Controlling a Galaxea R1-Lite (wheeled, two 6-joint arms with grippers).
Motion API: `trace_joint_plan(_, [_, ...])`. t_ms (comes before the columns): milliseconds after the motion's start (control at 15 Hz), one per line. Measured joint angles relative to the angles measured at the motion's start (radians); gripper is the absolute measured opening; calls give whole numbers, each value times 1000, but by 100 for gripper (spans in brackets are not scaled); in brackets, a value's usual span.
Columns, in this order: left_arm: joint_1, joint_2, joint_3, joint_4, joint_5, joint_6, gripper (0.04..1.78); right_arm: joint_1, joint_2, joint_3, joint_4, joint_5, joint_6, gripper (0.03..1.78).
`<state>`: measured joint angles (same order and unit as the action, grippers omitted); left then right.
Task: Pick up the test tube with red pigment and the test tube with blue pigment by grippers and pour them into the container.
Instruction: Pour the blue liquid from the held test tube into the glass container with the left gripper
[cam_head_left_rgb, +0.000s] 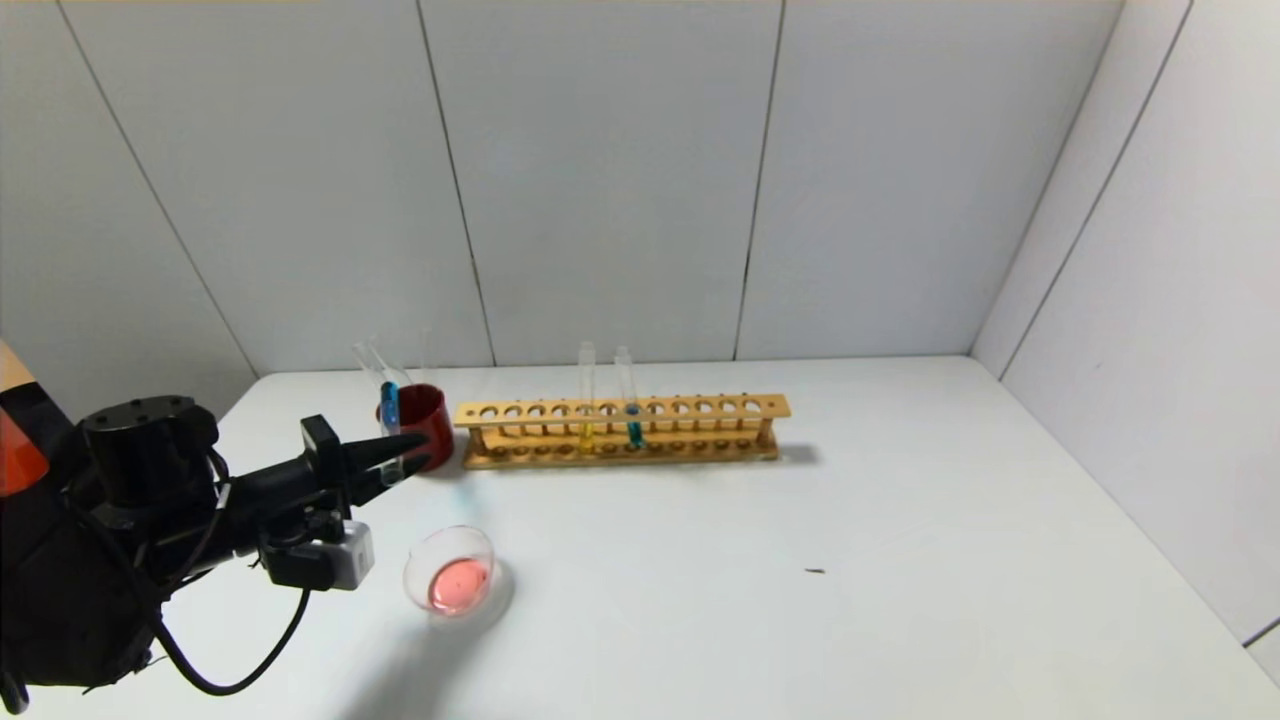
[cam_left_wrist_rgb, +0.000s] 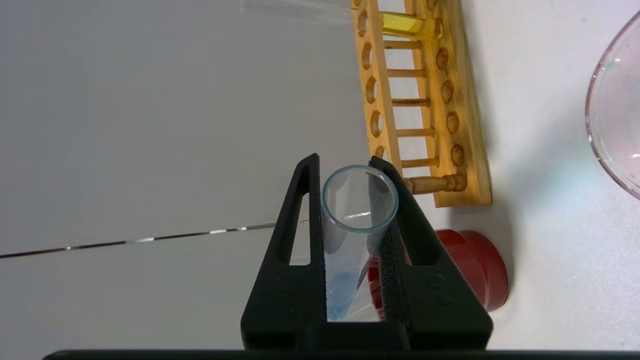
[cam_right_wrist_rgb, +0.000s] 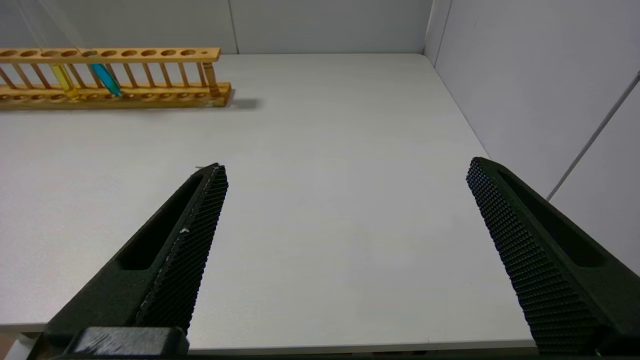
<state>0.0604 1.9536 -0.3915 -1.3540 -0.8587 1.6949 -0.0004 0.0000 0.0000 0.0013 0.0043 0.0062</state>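
Observation:
My left gripper (cam_head_left_rgb: 412, 452) is shut on the test tube with blue pigment (cam_head_left_rgb: 388, 408), which is tilted just left of the dark red cup (cam_head_left_rgb: 430, 425). In the left wrist view the tube (cam_left_wrist_rgb: 350, 240) sits between both fingers of the gripper (cam_left_wrist_rgb: 345, 160), open mouth toward the fingertips, blue liquid at its bottom. The container (cam_head_left_rgb: 450, 575), a low glass dish holding pink-red liquid, stands in front of the cup; its rim shows in the left wrist view (cam_left_wrist_rgb: 607, 125). I cannot make out the test tube with red pigment. My right gripper (cam_right_wrist_rgb: 345, 167) is open and empty over the near right table.
A wooden rack (cam_head_left_rgb: 620, 432) stands behind, right of the cup, holding a yellow-liquid tube (cam_head_left_rgb: 586, 425) and a teal-liquid tube (cam_head_left_rgb: 632, 425). Faint clear tubes lean out of the cup. White walls close the back and right. A tiny dark speck (cam_head_left_rgb: 815, 571) lies mid-table.

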Motion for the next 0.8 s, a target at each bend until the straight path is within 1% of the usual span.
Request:
trace_joint_plan(133, [-2, 0, 6, -26, 1, 5, 34, 0, 0, 0, 0, 0, 0, 175])
trace_joint_plan(333, [-18, 12, 16, -112, 8, 27, 34, 0, 0, 0, 0, 0, 0, 175])
trace_joint_plan(533, [-59, 21, 38, -128, 21, 38, 34, 0, 0, 0, 0, 0, 0, 175])
trace_joint_plan(800, [-68, 53, 38, -159, 23, 59, 34, 0, 0, 0, 0, 0, 0, 175])
